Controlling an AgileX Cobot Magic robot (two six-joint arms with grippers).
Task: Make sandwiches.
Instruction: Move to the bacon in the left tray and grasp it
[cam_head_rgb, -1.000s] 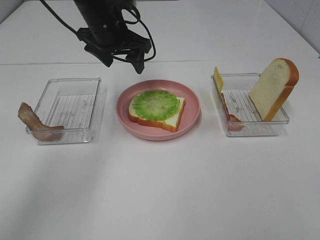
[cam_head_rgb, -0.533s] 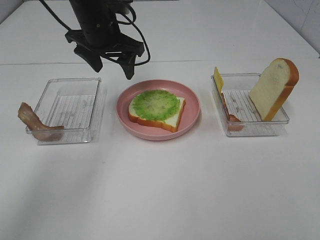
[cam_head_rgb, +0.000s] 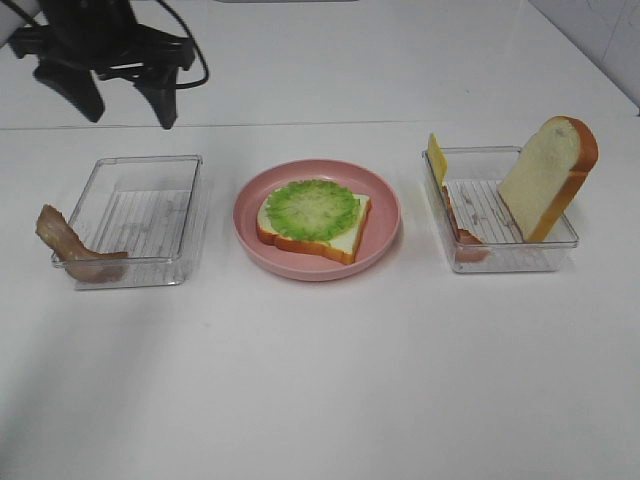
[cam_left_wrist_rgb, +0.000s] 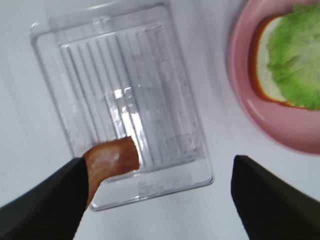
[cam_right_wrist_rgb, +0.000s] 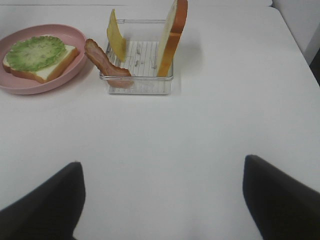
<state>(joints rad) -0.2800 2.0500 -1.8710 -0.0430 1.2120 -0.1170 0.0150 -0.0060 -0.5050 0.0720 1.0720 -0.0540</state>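
A bread slice (cam_head_rgb: 345, 240) topped with the green lettuce leaf (cam_head_rgb: 312, 210) lies on the pink plate (cam_head_rgb: 320, 270). One bacon strip (cam_head_rgb: 68, 248) leans over the left tray's (cam_head_rgb: 135, 160) outer end. The right tray (cam_head_rgb: 505, 260) holds the yellow cheese (cam_head_rgb: 437, 158), a second bacon strip (cam_head_rgb: 462, 235) and an upright bread slice (cam_head_rgb: 548, 175). My left gripper (cam_head_rgb: 125, 105) hangs open and empty behind the left tray; its wrist view shows the bacon (cam_left_wrist_rgb: 110, 157) between tray (cam_left_wrist_rgb: 125, 75) and finger. My right gripper (cam_right_wrist_rgb: 162, 167) is open over bare table, short of its tray (cam_right_wrist_rgb: 140, 87).
The white table runs to a back edge behind the trays. Black cables trail from the left arm at the top left. The pink plate (cam_left_wrist_rgb: 280, 125) lies close beside the left tray.
My left arm has swung left, from behind the plate to behind the left tray, still open. The food pieces and the right arm have not moved.
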